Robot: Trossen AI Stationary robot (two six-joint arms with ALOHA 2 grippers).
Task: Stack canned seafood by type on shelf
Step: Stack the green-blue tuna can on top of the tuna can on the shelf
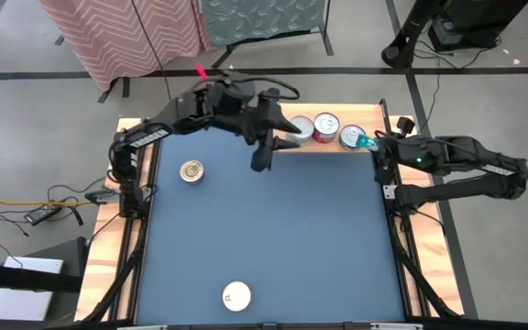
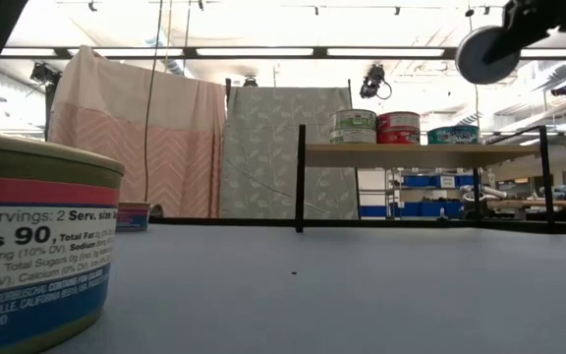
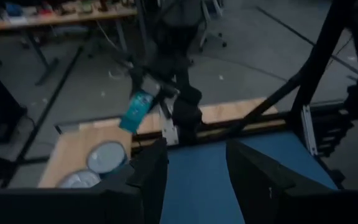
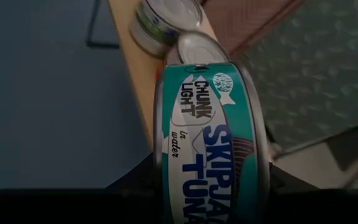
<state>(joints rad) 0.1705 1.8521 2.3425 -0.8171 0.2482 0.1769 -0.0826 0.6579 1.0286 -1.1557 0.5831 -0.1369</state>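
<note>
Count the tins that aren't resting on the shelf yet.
3. A gold-lidded tin sits on the table's left side, a white-lidded tin near its front edge, and the right gripper holds a teal tin by the shelf's right end. The left arm may hide others.

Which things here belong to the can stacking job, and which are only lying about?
For the job:
- shelf
- cans on the shelf
- teal tuna can in the right hand
- gold can
- white can

Lying about:
- cloth screens
- cables on the floor
</note>
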